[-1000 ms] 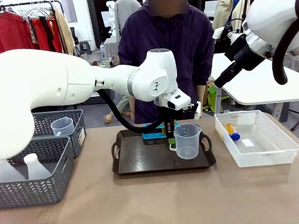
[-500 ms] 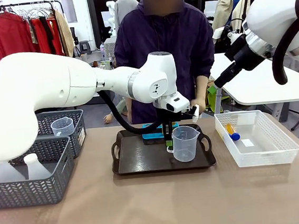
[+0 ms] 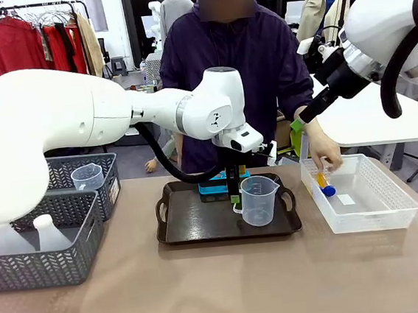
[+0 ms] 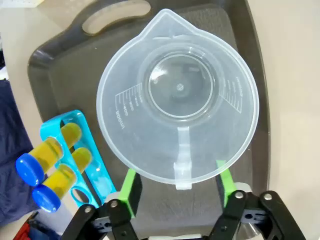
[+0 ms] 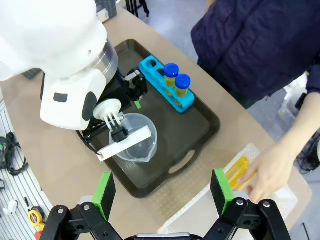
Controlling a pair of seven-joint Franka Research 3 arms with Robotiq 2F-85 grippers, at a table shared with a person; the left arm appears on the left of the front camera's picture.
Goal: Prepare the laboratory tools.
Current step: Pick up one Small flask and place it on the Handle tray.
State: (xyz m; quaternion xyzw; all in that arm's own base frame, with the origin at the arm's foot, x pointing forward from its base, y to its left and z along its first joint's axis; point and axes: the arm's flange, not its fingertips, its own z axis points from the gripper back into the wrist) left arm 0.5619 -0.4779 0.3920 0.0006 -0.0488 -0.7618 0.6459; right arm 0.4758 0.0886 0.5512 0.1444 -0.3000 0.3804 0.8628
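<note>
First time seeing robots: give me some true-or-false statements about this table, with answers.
1. The beaker stands upright on the dark tray. True.
2. The left end effector is clamped on the beaker's handle. False: its pads stand apart, either side of the handle.
3. The blue rack holds two capped tubes. True.
4. The person's hand reaches into a grey basket. False: it reaches into the white basket, at a yellow tube.
5. The right end effector holds a tube. False: it is open and empty.
</note>
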